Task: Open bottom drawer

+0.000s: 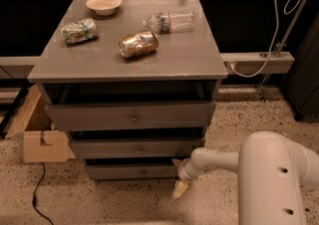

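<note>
The bottom drawer (132, 171) is the slimmest grey front of three at the foot of the grey cabinet (204, 64), with a small round knob (143, 172) at its centre. A dark gap shows above its front. My gripper (178, 176) is at the end of the white arm (219, 161), low by the floor. It is at the drawer's right end, well to the right of the knob.
On the cabinet top lie a bowl (103, 4), two cans and a plastic bottle (169, 21). The mid-sized drawer (137, 148) and the tallest drawer (130, 117) sit above. A cardboard box (42, 142) and a cable (37, 201) are on the floor at the left.
</note>
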Controlling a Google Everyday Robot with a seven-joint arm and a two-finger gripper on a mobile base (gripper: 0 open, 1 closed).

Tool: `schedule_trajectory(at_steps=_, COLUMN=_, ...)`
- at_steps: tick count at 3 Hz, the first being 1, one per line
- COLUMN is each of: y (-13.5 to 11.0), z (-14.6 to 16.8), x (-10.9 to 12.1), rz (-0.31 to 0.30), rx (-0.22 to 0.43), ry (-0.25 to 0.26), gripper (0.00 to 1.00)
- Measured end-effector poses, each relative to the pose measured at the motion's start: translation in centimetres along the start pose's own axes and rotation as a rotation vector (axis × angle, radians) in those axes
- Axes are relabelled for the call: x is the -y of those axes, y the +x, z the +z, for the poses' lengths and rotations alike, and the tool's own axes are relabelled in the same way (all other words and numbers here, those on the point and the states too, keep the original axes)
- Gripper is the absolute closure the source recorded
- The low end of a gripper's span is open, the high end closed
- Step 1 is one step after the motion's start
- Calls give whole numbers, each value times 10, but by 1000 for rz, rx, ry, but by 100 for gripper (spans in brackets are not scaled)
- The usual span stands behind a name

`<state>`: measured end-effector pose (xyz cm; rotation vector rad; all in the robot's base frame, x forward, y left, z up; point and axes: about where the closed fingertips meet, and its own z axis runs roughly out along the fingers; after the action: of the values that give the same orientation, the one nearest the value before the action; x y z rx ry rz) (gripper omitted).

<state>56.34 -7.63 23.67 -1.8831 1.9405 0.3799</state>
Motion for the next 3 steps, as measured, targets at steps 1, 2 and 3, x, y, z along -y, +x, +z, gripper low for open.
schedule_trajectory(at_steps=1, y=7, z=16, x=11, rz=2, rx=20, ry=55, gripper=0)
schedule_trajectory(at_steps=2, y=11, z=33, x=23, rz=2, rx=32, ry=85, gripper=0)
schedule_trajectory(at_steps=3, y=15, z=53, x=37, rz=8, rx=32, ry=109, gripper=0)
